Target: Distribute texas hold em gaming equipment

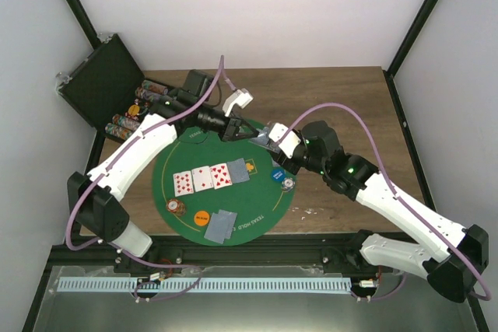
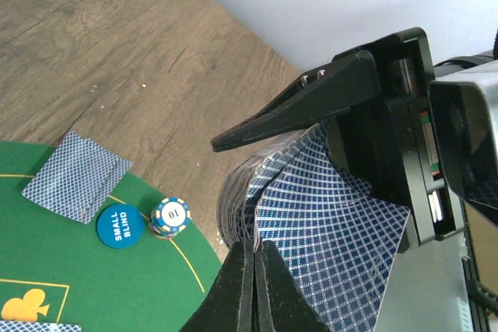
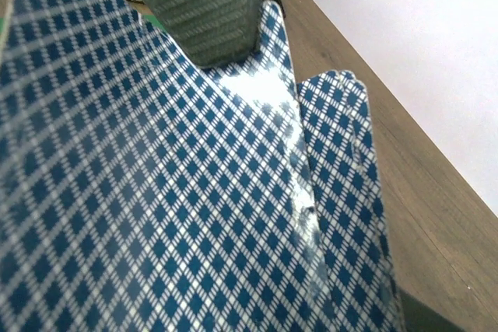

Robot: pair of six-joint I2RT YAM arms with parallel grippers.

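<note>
Blue-checked deck (image 2: 230, 201) in right tool (image 1: 264, 137); left tool (image 2: 254, 260) pinches one card (image 2: 272, 207).

— What sort of place was it?
— A robotics lab cell, not a card room. The wooden table (image 1: 350, 91) sat inside a booth of plain white panels (image 1: 249, 5) held by black frame posts (image 1: 419, 15).
— What else pointed that way?
— The left arm (image 1: 132, 153) and right arm (image 1: 405, 211), both white-shelled robots, were bolted at the near edge. Purple cables (image 1: 331, 106) looped off them. A white slotted strip (image 1: 233, 285) ran along the metal base below, possibly a cable duct; it was too small to be sure.
— And the green poker mat (image 1: 261, 192)?
— It lay on the table under the arms, with bare panels behind and beside it.
</note>
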